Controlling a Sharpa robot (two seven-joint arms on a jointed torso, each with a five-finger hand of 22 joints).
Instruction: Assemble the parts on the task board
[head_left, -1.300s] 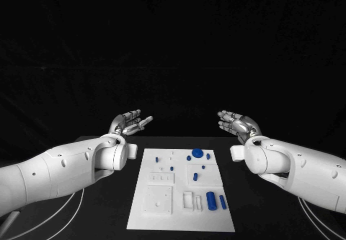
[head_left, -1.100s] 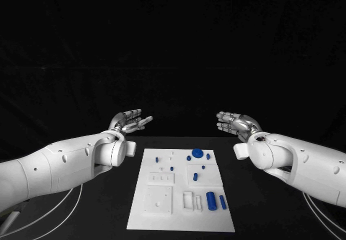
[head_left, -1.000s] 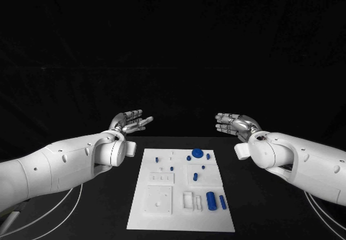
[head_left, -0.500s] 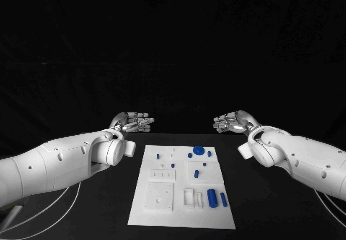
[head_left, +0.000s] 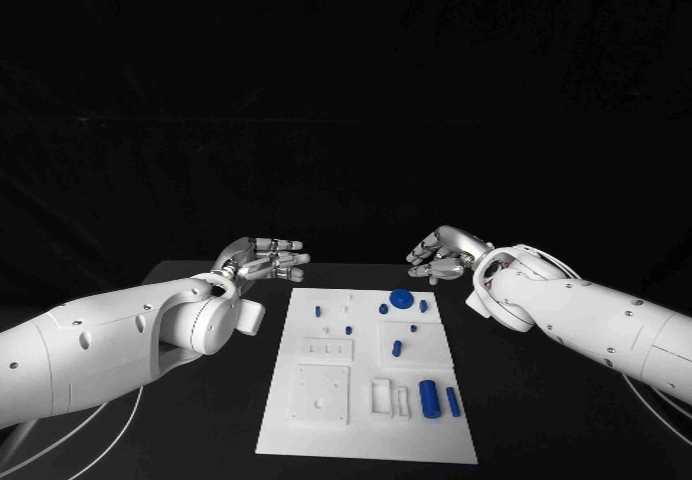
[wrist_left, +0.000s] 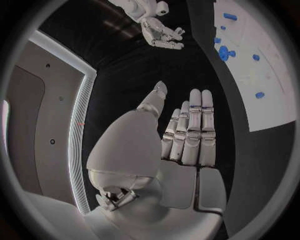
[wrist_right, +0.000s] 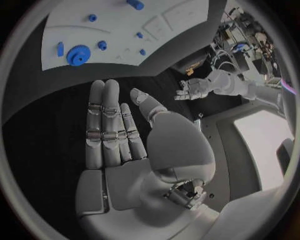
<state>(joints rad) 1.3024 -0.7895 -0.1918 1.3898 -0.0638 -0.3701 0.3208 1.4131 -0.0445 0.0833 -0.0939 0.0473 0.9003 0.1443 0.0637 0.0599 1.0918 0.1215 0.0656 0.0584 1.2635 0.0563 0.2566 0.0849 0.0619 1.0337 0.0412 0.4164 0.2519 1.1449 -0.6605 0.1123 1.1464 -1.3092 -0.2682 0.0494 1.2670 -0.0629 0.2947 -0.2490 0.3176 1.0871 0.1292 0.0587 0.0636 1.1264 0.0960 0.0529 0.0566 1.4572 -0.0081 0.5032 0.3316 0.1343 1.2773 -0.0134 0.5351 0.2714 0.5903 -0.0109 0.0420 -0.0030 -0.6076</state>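
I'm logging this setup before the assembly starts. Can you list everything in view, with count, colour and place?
Black table: one, black, beneath everything.
White rectangular task board: one, white, in the middle of the table, between the two arms.
Round blue gear-like part: one, blue, at the board's far end.
Large blue cylinder part: one, blue, near the board's near right corner.
Slim blue bar part: one, blue, just right of the large cylinder.
Small blue parts: several, blue, scattered over the board's far half.
Left hand: one, silver, raised beyond the board's far left corner, fingers straight, holding nothing.
Right hand: one, silver, raised beyond the far right corner, holding nothing.
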